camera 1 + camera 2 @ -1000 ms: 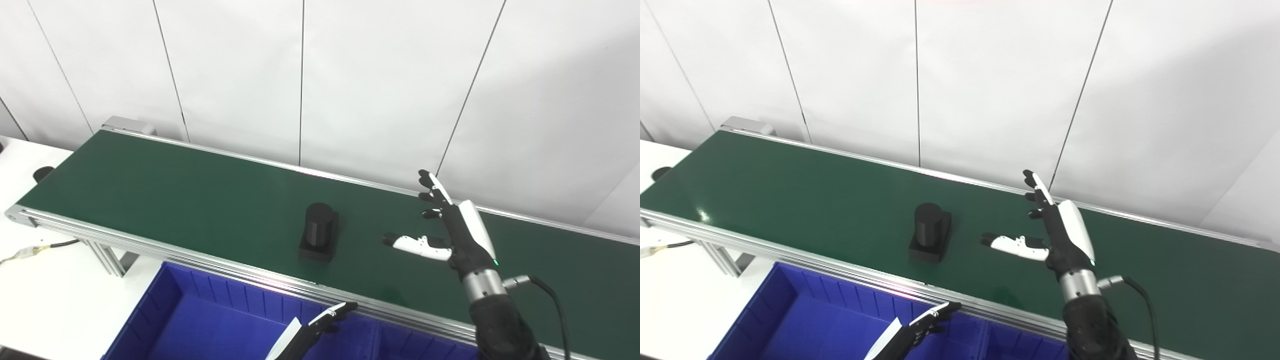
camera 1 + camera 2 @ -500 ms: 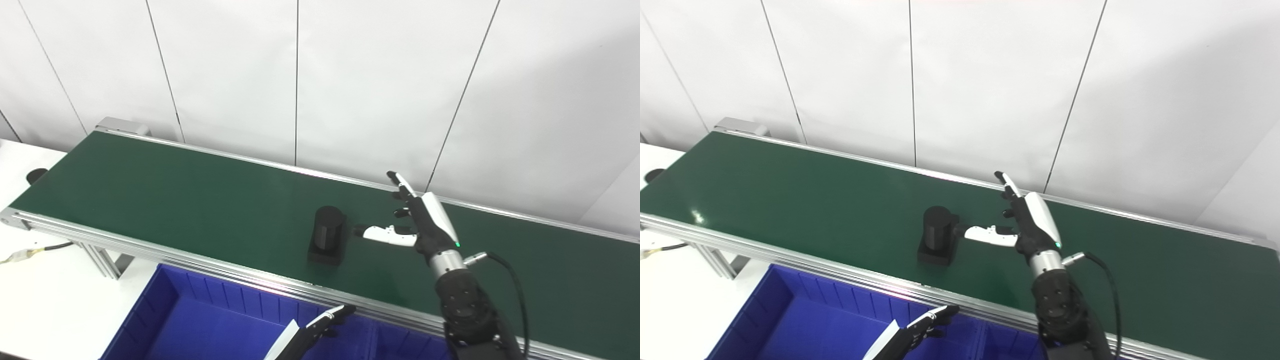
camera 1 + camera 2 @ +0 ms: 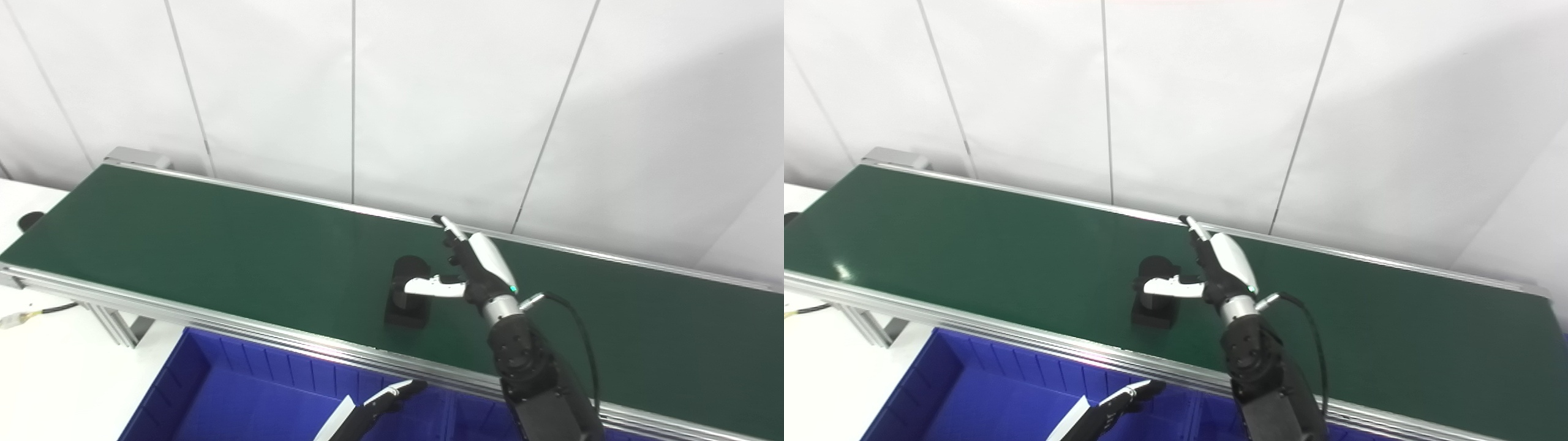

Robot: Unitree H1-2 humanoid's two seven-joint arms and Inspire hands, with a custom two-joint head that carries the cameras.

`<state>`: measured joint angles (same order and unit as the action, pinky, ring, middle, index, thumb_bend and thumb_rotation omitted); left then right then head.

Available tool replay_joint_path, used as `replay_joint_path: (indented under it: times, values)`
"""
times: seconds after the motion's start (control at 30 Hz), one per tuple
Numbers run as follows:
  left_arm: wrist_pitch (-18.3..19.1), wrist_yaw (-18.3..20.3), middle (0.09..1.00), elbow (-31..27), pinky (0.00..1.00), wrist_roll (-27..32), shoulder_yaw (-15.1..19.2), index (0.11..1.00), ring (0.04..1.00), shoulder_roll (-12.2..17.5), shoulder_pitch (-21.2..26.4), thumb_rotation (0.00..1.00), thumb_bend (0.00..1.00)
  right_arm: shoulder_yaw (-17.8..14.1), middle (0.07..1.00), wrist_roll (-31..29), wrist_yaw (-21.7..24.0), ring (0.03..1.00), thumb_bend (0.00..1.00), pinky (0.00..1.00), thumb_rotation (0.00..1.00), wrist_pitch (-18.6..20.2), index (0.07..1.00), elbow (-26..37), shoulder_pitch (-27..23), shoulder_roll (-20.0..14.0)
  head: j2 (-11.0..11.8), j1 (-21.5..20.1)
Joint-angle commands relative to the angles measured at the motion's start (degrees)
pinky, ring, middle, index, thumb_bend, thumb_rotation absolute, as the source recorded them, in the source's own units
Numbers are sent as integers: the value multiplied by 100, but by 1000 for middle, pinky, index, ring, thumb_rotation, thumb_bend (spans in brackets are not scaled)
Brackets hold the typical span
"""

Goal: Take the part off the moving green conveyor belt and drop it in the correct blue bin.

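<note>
Where belt runs: black cylinder-on-block part (image 3: 407,293)

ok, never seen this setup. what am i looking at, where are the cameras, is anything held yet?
Both pictures come from two cameras side by side on a humanoid robot's head, so they show one scene from slightly different spots. A long green conveyor belt with aluminium rails runs past a white panelled wall. On it stands a black part, a cylinder on a square base. The right hand, white and black, is open at the part, thumb in front of the cylinder; it has not closed, so nothing is held. The left hand waits low over the blue plastic bin; its state is unclear.
</note>
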<state>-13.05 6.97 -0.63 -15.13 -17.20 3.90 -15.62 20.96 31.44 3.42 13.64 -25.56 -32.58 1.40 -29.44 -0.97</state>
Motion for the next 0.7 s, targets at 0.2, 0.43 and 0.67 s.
replay_joint_path:
  times: [0.2,0.43,0.67]
  values:
    - [217,107,863,-734,821,-30,-170,839,861,-32,-260,527,978,-2,980,-129,-350,927,1000,876,499,-494,961,-433,-239,39,-5,44]
    - [194,111,849,-889,789,93,-226,817,844,-59,-372,520,973,-10,977,-199,-515,930,1000,873,392,-668,948,-1010,-265,29,36,36]
    - [272,80,848,-1057,796,8,-285,814,848,-113,-459,536,985,-224,838,-434,-884,730,804,623,86,-852,803,-1269,-231,154,-26,10]
